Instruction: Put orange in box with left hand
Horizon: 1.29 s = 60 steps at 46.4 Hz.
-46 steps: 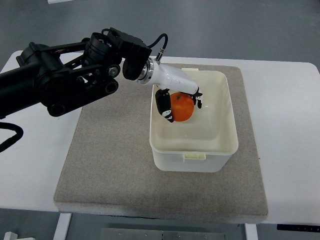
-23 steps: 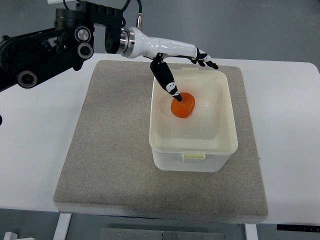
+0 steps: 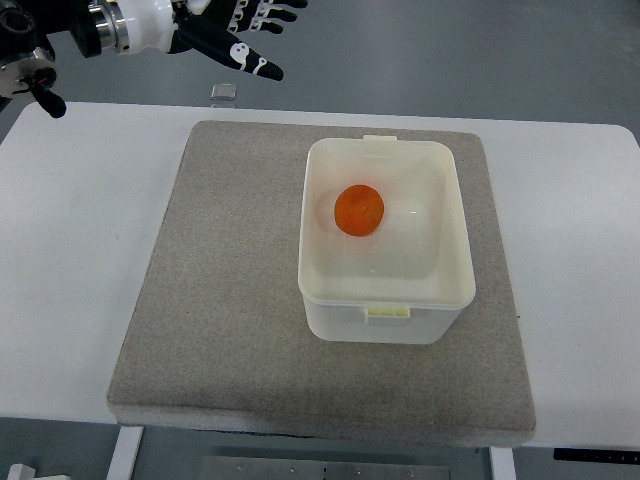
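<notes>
Orange (image 3: pixel 359 210) lies on the floor of the box (image 3: pixel 455 190), a little left of middle and toward the far wall, free of any grip. The fingers (image 3: pixel 245 55) of the left hand (image 3: pixel 215 30) are spread and hold nothing; the hand hangs at the top left of the view, beyond the tabletop's far edge and well apart from the box. The right arm is not in view.

Judging by how things lie, the placing step is done and what remains is only to bring the arm to rest; that calls for no contact with anything.

The orange is round, matt and evenly bright. The box is a cream plastic tub, rectangular with rounded corners, smooth glossy walls and a small tab at the near and far rim. It stands on a grey, felt-like mat (image 3: pixel 220 300) that covers the middle of the smooth white tabletop (image 3: pixel 70 280)
</notes>
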Motion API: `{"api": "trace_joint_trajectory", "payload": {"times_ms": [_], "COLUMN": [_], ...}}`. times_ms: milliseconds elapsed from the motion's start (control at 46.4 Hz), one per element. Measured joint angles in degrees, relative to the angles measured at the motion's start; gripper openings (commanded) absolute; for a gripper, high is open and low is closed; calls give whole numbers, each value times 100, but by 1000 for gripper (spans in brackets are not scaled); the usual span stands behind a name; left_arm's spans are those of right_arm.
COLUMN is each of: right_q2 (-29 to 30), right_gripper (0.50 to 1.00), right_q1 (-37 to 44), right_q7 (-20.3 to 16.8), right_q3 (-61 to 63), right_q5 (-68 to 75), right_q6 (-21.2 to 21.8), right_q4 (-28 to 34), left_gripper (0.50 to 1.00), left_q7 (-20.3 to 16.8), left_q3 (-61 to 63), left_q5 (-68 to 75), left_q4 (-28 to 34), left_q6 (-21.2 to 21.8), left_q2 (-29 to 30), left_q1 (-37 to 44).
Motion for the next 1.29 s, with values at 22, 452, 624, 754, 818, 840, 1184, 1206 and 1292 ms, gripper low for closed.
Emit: {"api": "trace_joint_trajectory", "payload": {"times_ms": [22,452,624,754,818,840,1184,1206,1292], "right_q2": [0,0,0,0,0,0,0,0,0], "right_gripper": [944,944,944,944,944,944,944,944,944], "right_q1": [1,3,0,1,1,0,1,1,1], "right_q7": [1,1,0,0,0,0,0,0,0], "right_q3": [0,0,0,0,0,2,0,0,0], "right_q5": [0,0,0,0,0,0,0,0,0], "right_q6": [0,0,0,0,0,0,0,0,0], "right_q4": [0,0,0,0,0,0,0,0,0], "left_gripper": [990,992,992,992,992,992,992,994,992], "left_q7": [0,-1,23,70,158,195,583,587,590], "left_q3": [0,-15,-13,-12,-13,-15,-22,-22,-40], "left_q5": [-99,-2832,-3426,-3902,-4098,-4167,-5041,-5044,-5053], "left_q4": [80,1374,1394,1366,1371,1380,1388,1387,1384], "left_q6": [0,-512,-691,-691,-691,-691,-690,-690,-690], "left_q2": [16,12,9,30,49,49,61,61,69], "left_q1": [55,1167,1500,1718,1766,1772,2006,2013,2019]}}
